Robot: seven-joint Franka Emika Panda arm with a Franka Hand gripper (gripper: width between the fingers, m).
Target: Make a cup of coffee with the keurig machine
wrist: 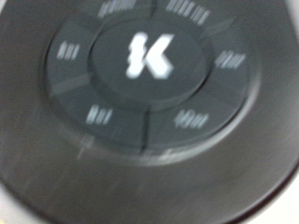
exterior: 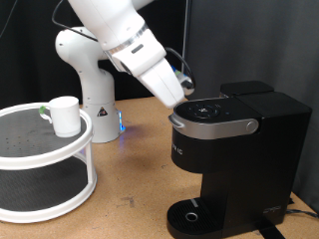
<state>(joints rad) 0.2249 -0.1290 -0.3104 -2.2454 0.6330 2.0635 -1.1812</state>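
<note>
The keurig machine [exterior: 234,149] stands black and boxy at the exterior view's right, its silver-grey lid handle [exterior: 214,125] down and its round drip tray [exterior: 191,215] bare. My gripper [exterior: 183,98] hangs at the end of the white arm, right over the near left edge of the round button panel [exterior: 207,109]; its fingers are hidden by the hand. The wrist view is filled, blurred, by that button panel [wrist: 140,70] with its white K mark [wrist: 149,54]; no fingers show there. The cup [exterior: 63,116], white with a green handle, sits on the white stand's top tier at the exterior view's left.
A two-tier round white stand [exterior: 40,189] with dark mesh shelves occupies the exterior view's left. The robot's white base [exterior: 92,100] rises behind it, with a blue light at its foot. Bare wooden tabletop lies between the stand and the machine. A black curtain closes the back.
</note>
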